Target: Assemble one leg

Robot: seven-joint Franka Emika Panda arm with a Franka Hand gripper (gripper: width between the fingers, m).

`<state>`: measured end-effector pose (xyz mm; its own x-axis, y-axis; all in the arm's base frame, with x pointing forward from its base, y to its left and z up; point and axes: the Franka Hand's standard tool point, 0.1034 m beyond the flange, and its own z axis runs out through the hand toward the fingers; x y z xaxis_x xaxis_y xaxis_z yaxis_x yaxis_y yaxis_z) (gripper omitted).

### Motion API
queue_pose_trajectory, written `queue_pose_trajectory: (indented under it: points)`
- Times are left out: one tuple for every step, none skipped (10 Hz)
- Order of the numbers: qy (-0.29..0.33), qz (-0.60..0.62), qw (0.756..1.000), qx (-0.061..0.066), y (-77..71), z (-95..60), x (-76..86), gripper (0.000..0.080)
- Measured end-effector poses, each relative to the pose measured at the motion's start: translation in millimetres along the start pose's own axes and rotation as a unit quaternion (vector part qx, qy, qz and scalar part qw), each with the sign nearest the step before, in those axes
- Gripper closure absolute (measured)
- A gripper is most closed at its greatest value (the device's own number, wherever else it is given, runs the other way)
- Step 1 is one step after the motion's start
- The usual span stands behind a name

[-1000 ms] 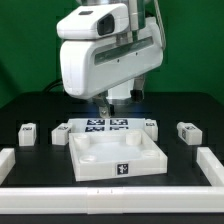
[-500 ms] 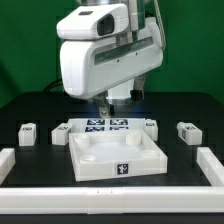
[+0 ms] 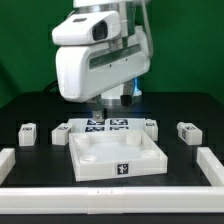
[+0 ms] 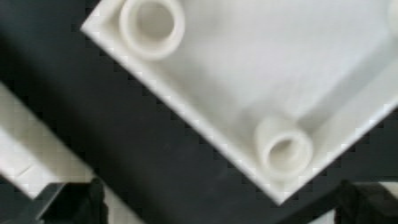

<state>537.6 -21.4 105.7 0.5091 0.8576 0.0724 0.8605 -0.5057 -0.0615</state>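
A white tray is set on the black table, close in front of the marker board. In the blurred wrist view two round sockets are seen, probably the tray's.

A dark green backdrop fills the whole rear of the exterior view. Whether it is a painted wall or a hung cloth is hard to tell at this resolution. Below it lies a matte black table, flat and evenly dark. A low white left rail borders the table at the exterior view's left, a matching right rail stands at its right, and a white front rail closes the near edge. The light is soft and even, leaving only faint shadows on the black surface. In the wrist view the black table shows as blurred dark patches.
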Motion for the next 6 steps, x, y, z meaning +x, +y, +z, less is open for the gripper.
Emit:
queue_pose_trajectory:
  points:
    - [0.0,-0.064,0.998,-0.006,-6.5,7.4,-10.6,0.015]
    - [-0.013,-0.119,0.993,-0.017,-8.5,12.8,-10.0,0.015]
    - [-0.033,-0.174,0.984,-0.035,-11.1,18.6,-2.3,0.015]
    - [-0.032,-0.17,0.985,-0.031,-12.3,19.2,-3.0,0.015]
    - [-0.032,-0.168,0.985,-0.032,-10.4,18.8,-5.5,0.015]
    - [-0.032,-0.168,0.985,-0.031,-10.8,19.4,-5.5,0.015]
